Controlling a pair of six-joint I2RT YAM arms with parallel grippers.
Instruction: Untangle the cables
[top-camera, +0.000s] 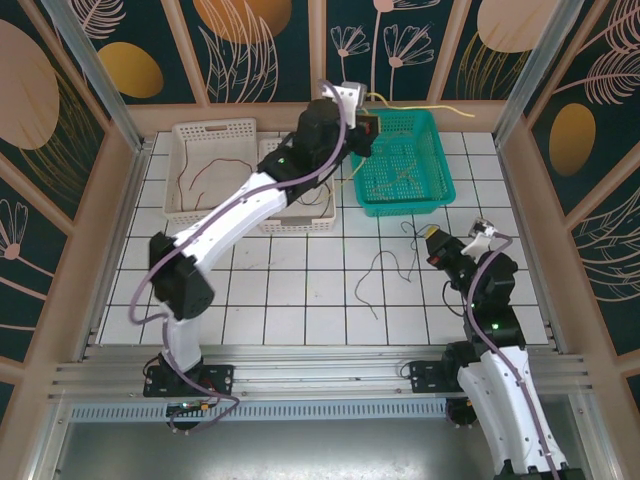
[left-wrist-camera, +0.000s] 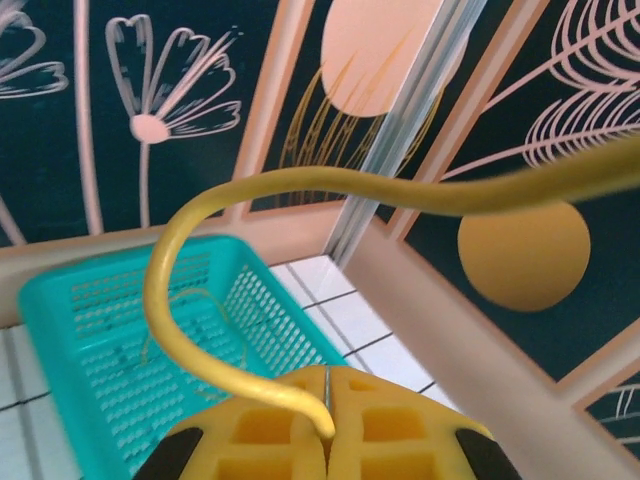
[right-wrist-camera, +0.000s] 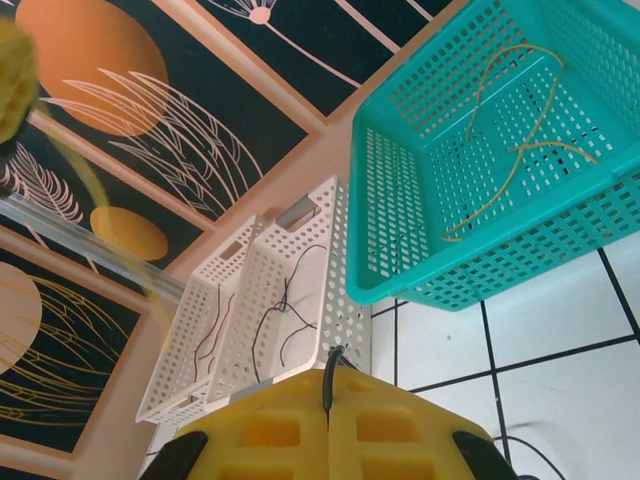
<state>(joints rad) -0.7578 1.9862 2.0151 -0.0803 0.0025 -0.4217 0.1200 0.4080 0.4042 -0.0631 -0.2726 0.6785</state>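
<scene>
The yellow cable (left-wrist-camera: 250, 185) is up in the air right now, arcing out of the left gripper (left-wrist-camera: 326, 425), which is pinched fully closed partway along it. It's hanging over the far corner of the teal basket (top-camera: 405, 208), which already has a couple of yellow-orange ones lying in it. So I'd call this the drop-off step for that colour.

Catch is, from above one free tail pokes out past the basket's far right corner toward the back wall. If it just lets go here I reckon half of it flops outside. Better to pull the wrist back toward the middle of the basket, drop lower so the loop piles up inside, then release.

The right gripper (right-wrist-camera: 328, 385) is closed too, with what looks like a thin black cable (right-wrist-camera: 330, 362) nipped between the pads. More black ones are lying loose on the tiles next to it. It sits on the near side of the teal basket, well apart from the left arm, so no clash that I can see.

Room-wise, the back wall and the metal corner post (left-wrist-camera: 400, 130) are close behind the left wrist, so not much slack going further out. Toward the near side it's all open tiles. The 2 white baskets sit just left of the teal one, one with red cables (top-camera: 178, 170) and one with black ones (right-wrist-camera: 345, 290), with the left arm reaching over them, so I'd keep the elbow high
</scene>
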